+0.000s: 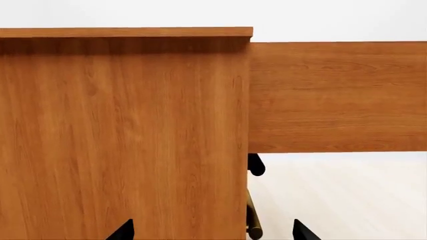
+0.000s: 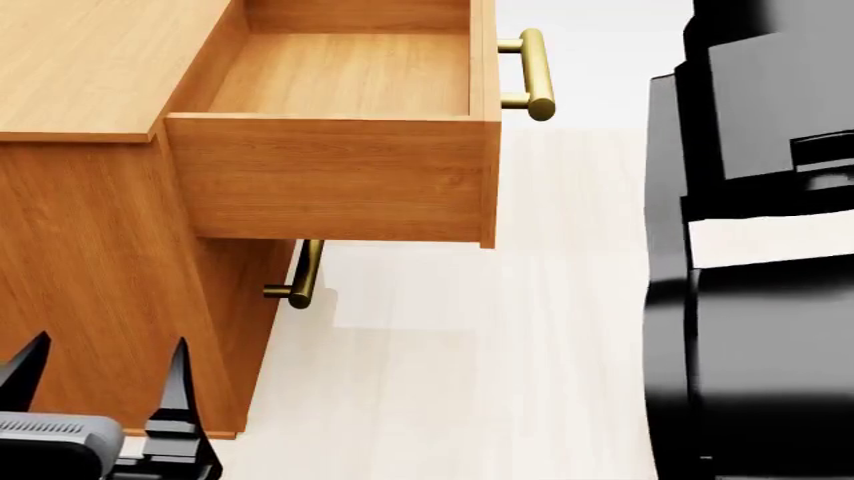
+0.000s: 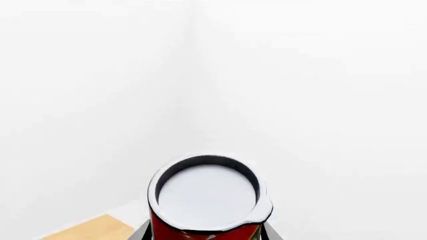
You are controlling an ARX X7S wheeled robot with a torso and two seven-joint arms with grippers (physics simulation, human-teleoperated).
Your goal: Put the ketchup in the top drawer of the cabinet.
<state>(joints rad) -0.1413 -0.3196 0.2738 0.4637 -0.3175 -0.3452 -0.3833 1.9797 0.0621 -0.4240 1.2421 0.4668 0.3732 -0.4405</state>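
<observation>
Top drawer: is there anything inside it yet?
No. The head view shows the top drawer pulled open with its wooden floor bare.

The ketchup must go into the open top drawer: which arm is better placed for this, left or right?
The right. Its gripper already holds the ketchup. The left gripper is open and holds nothing, low beside the cabinet, below the top drawer.

The top drawer [image 2: 334, 170] of the orange-brown wood-grain cabinet [image 2: 94, 250] stands pulled fully open, its light wooden interior bare, a brass bar handle [image 2: 531, 72] on its front. The ketchup [image 3: 207, 200], a red-labelled tin with a pale silver-grey top, sits upright between the right gripper's [image 3: 205, 231] fingers against white walls.
</observation>
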